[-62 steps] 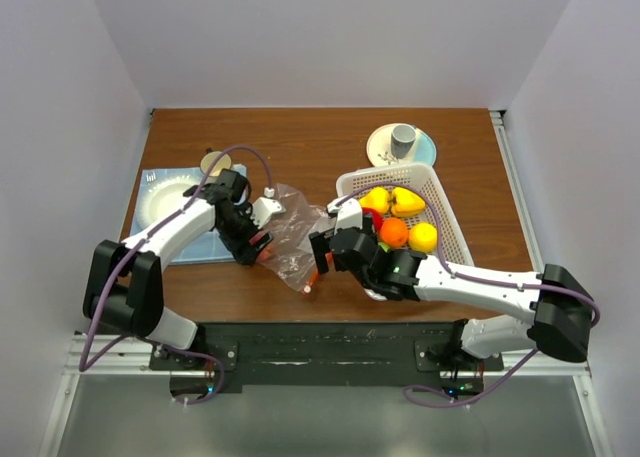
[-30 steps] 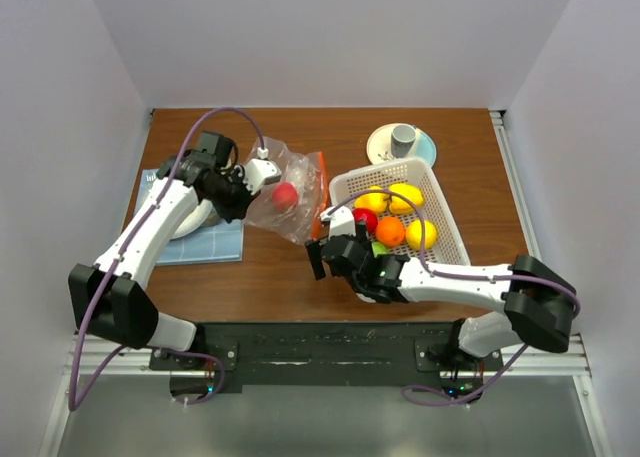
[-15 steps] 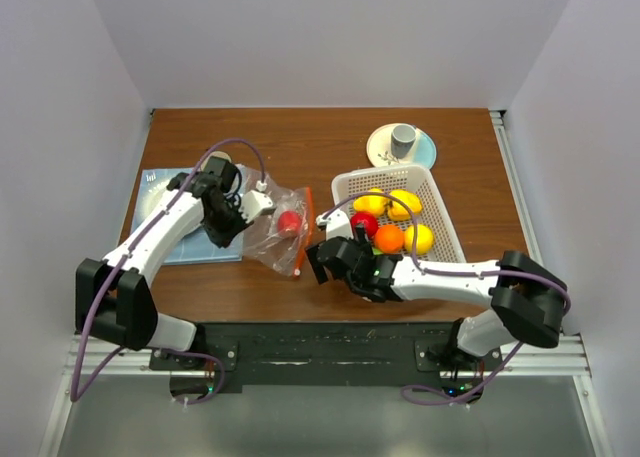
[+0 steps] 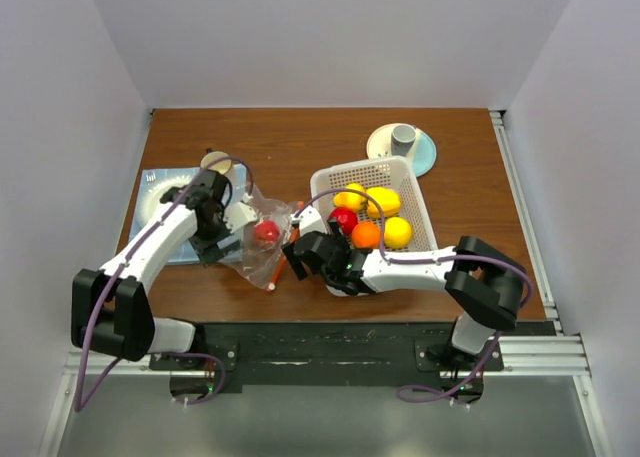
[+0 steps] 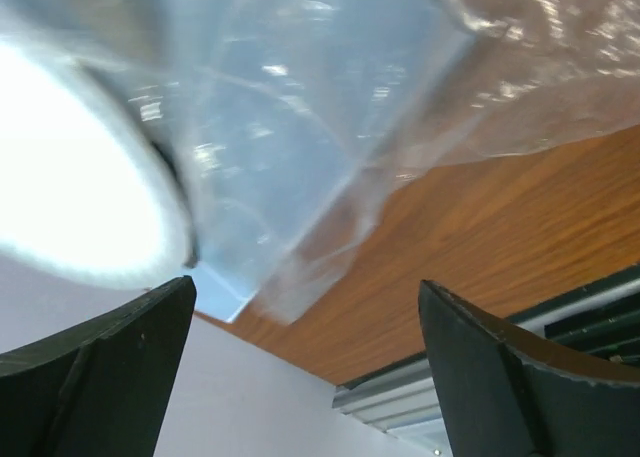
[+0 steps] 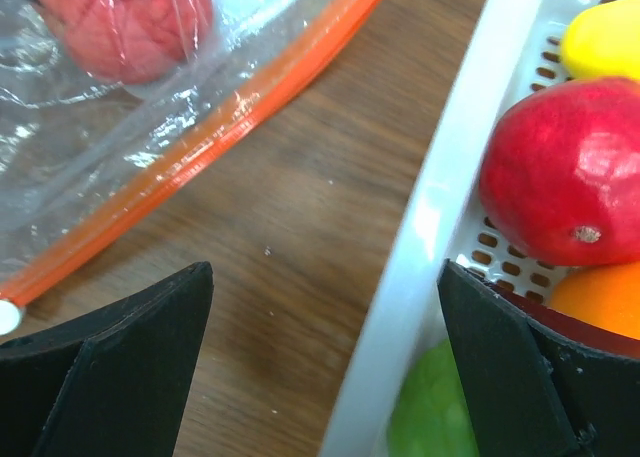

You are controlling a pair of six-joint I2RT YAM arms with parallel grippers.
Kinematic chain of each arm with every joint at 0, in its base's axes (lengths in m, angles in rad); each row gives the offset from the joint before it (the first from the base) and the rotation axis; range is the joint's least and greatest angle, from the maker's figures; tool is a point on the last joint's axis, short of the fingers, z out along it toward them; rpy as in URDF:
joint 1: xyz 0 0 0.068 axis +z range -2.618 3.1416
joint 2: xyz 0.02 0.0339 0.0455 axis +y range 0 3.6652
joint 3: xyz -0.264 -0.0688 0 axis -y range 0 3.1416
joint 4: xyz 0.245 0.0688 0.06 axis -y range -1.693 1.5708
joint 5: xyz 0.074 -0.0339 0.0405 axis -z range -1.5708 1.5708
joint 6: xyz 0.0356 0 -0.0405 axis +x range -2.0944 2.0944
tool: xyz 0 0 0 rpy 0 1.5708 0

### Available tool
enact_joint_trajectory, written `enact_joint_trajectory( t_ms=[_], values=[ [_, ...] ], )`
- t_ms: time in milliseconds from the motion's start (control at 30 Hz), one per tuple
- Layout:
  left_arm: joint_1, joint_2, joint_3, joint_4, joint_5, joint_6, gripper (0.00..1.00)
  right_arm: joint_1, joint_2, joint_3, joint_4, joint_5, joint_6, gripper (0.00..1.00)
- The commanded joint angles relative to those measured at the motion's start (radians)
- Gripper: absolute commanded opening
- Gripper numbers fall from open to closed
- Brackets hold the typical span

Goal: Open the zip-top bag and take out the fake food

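Plainly, the left gripper [image 5: 307,287] and right gripper [image 6: 325,267] both gape wide, holding nothing; the zip-top bag [image 4: 250,255] lies on the table [image 4: 300,137] between them, one red fake food [image 4: 266,231] inside, others in the white basket [image 4: 362,166]

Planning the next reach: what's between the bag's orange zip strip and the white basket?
Bare wooden table between zip strip and basket rim, in the right wrist view; the open right pincer hovers above it.

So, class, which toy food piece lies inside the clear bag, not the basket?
The red piece seen through the zip-top bag plastic; the other pieces all sit in the white basket.
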Motion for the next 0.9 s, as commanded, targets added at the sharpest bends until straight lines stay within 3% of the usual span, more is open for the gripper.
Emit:
enact_joint_trajectory(
  t_ms=[0, 100, 200, 233, 333, 533, 600, 867],
  values=[
    [0.062, -0.053, 0.176, -0.001, 0.029, 0.030, 1.00, 0.001, -0.025, 0.042, 0.028, -0.014, -0.024, 0.99],
    [0.083, -0.036, 0.353, -0.110, 0.144, 0.010, 1.00, 0.001, -0.045, 0.034, 0.019, -0.003, -0.021, 0.99],
    [0.083, -0.001, 0.548, -0.247, 0.396, -0.022, 1.00, 0.001, -0.078, 0.020, 0.008, 0.015, -0.024, 0.99],
    [0.079, 0.027, 0.578, -0.302, 0.523, -0.028, 1.00, 0.001, -0.092, 0.024, -0.005, 0.030, -0.029, 0.99],
    [0.048, 0.053, 0.569, -0.293, 0.650, -0.053, 1.00, 0.001, -0.115, 0.043, -0.050, 0.087, -0.041, 0.99],
    [0.007, 0.065, 0.264, -0.056, 0.615, -0.105, 1.00, 0.003, -0.179, 0.070, -0.112, 0.133, -0.024, 0.99],
    [0.007, 0.076, 0.218, -0.005, 0.598, -0.108, 1.00, 0.013, -0.210, 0.062, -0.090, 0.080, -0.020, 0.99],
    [0.019, 0.142, 0.148, 0.130, 0.549, -0.116, 1.00, 0.105, -0.189, 0.079, 0.077, -0.109, -0.046, 0.83]
  ],
)
